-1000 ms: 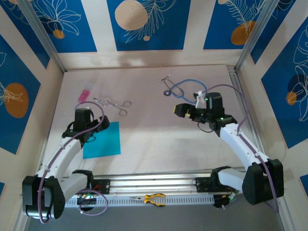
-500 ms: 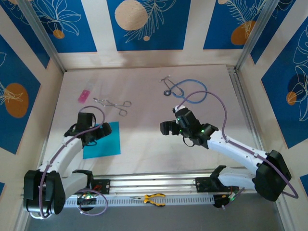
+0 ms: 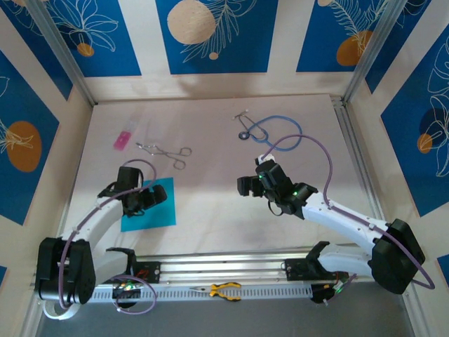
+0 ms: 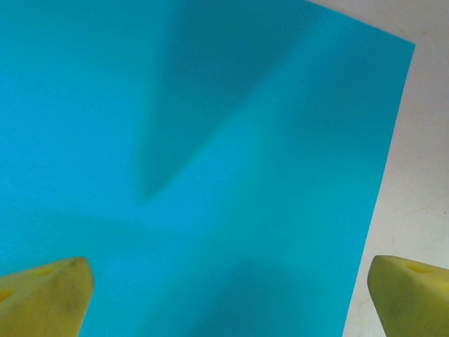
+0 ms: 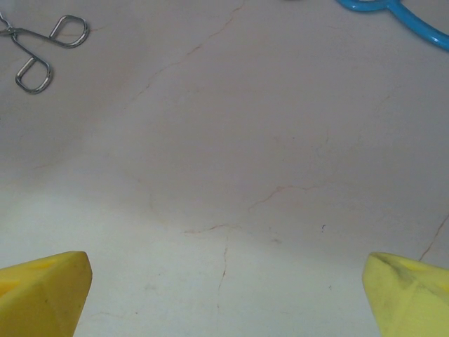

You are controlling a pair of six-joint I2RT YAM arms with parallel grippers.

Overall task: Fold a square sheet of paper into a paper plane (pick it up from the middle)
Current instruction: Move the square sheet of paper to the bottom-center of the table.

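Note:
The square sheet of paper (image 3: 153, 213) is plain cyan and lies flat and uncreased on the table's near left. My left gripper (image 3: 157, 196) hovers over its upper half, pointing right, open. In the left wrist view the sheet of paper (image 4: 210, 140) spreads under the left gripper (image 4: 228, 298), with one yellow fingertip (image 4: 43, 298) over the paper and the other beyond its right edge. My right gripper (image 3: 243, 186) stands open over bare table at the middle. Nothing lies between the jaws of the right gripper (image 5: 224, 291).
Metal forceps (image 3: 168, 151) and a small pink rectangle (image 3: 123, 139) lie behind the sheet. A blue-tubed stethoscope (image 3: 270, 130) sits at the back right. The right wrist view catches the forceps (image 5: 42, 49) and stethoscope (image 5: 407, 14). Yellow-handled pliers (image 3: 224, 288) rest by the front rail.
The right arm swung from the stethoscope toward the table's middle and lowered. The left gripper turned right and moved over the sheet. Both stayed open.

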